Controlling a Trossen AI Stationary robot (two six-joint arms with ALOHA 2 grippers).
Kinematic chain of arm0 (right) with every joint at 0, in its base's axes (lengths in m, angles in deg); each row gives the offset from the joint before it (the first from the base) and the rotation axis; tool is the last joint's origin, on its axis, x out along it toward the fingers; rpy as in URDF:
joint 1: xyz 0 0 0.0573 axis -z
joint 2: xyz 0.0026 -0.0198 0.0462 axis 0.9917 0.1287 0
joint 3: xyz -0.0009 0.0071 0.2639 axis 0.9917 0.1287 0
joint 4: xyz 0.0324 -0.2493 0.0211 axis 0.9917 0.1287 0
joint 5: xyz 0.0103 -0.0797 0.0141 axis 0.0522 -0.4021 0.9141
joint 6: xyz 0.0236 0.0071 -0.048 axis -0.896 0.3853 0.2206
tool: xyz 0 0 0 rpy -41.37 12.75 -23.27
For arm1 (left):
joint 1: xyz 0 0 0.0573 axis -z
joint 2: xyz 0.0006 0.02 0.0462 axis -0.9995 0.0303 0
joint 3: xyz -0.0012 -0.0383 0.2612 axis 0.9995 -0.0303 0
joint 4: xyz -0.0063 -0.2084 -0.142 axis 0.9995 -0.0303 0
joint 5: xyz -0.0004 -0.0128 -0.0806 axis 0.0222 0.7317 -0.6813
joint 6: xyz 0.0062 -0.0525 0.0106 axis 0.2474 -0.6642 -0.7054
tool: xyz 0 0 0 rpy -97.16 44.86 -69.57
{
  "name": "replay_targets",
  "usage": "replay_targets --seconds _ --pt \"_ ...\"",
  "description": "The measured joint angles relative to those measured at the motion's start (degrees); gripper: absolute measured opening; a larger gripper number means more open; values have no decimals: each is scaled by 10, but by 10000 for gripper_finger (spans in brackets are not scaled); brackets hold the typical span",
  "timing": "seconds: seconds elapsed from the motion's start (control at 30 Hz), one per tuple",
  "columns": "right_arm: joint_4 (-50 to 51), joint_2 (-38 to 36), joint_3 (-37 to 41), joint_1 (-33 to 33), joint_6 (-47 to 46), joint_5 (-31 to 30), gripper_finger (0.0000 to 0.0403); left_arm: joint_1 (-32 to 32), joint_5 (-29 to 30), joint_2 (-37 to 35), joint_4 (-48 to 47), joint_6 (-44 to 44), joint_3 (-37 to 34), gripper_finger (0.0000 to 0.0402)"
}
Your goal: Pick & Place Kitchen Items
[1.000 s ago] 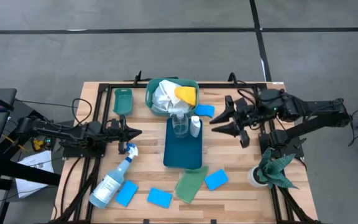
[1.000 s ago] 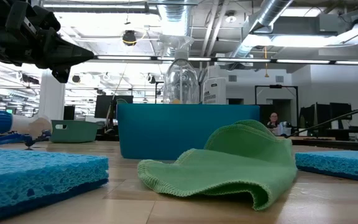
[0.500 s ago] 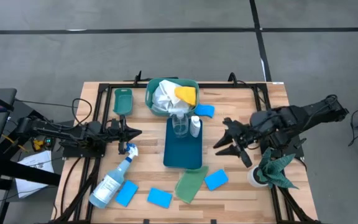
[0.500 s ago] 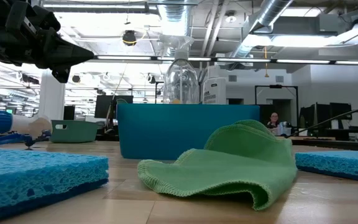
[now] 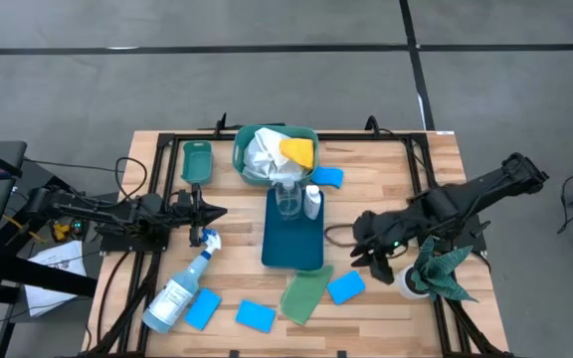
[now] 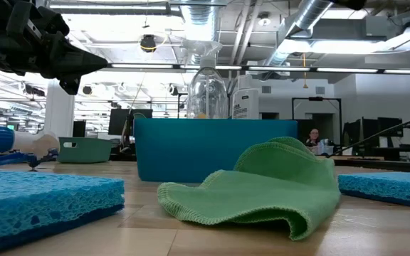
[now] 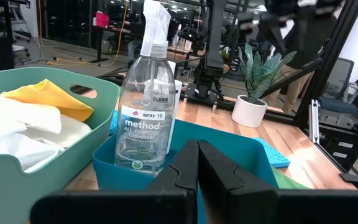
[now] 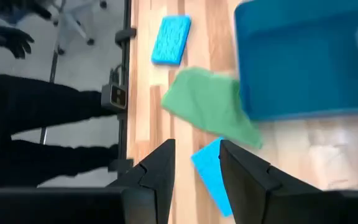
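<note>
My right gripper hangs open over a blue sponge beside the light-green cloth near the table's front; its fingers stand over the sponge without touching it. My left gripper is shut and empty, left of the blue tray. A clear bottle and a small white bottle stand upright in the tray. The spray bottle lies on its side at the front left. White and yellow cloths lie in the teal basket.
Two more sponges lie at the front, one more by the basket. A small teal tray sits at the far left. A potted plant stands just right of my right gripper.
My right gripper has swung from beside the far sponge toward the table's near edge and down, tipping its fingers downward, and now hangs over the sponge next to the green cloth. It has stayed open.
</note>
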Motion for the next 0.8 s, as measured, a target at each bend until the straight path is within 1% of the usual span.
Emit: replay_targets --seconds 0.17,0.3,0.43,0.63,0.7,0.8 --pt "0 61 0 -22 0 33 122 0 0 0 0 0 0 0" --pt "0 109 0 -35 -1 75 140 0 0 0 0 0 0 0" --pt "1 147 0 -48 1 76 175 0 0 0 0 0 0 0" --pt "-2 184 4 -53 19 71 235 0 0 0 0 0 0 0" --pt "-17 187 19 -53 25 66 242 0 0 0 0 0 0 0" --pt "-35 188 58 -53 27 50 243 0 0 0 0 0 0 0"
